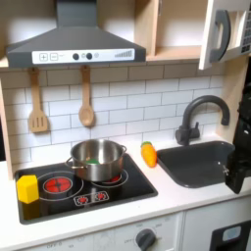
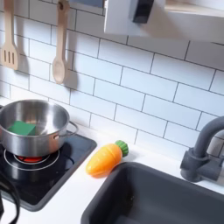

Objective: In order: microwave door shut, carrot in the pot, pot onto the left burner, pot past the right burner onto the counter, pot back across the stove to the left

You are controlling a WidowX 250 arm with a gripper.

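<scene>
Carrot (image 2: 104, 159) beside sink (image 2: 157, 197), pot (image 2: 33, 125) on stove (image 2: 61, 171)

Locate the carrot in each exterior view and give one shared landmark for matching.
First exterior view: the carrot stands right of centre on the counter, between the stove and the sink.
Second exterior view: the carrot lies at centre-bottom on the counter, just right of the stove.
Shared landmark: the pot on the stove, on the carrot's left in both exterior views.
</scene>
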